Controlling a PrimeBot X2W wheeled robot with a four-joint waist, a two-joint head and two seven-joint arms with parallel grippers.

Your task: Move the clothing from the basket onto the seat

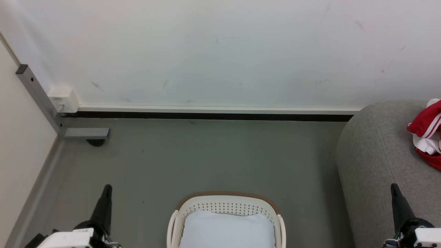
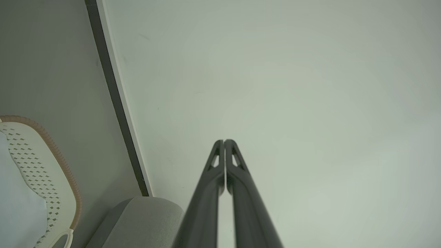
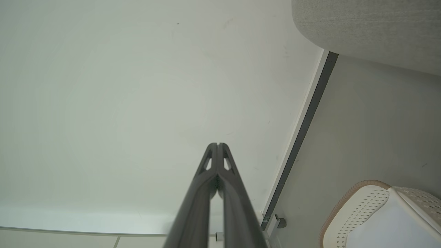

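- While looking down from the head, faced a scuffed white wall [image 1: 220, 51], a dark skirting strip [image 1: 206, 116] and grey floor [image 1: 206, 155]; noted a grey metal frame [image 1: 36, 91] in the left corner.
- Spotted the basket [image 1: 227, 195] low and centre, a pale liner cloth [image 1: 227, 229] inside.
- Found the clothing [image 1: 427, 132] heaped on the seat [image 1: 375, 155], far right, red with white stripes.
- Caught the left gripper [image 2: 224, 141] pressed together, empty, left of the basket, well apart from the clothing.
- Caught the right gripper [image 3: 217, 144] likewise closed tip to tip, seen against the seat, nearer the clothing, not touching.
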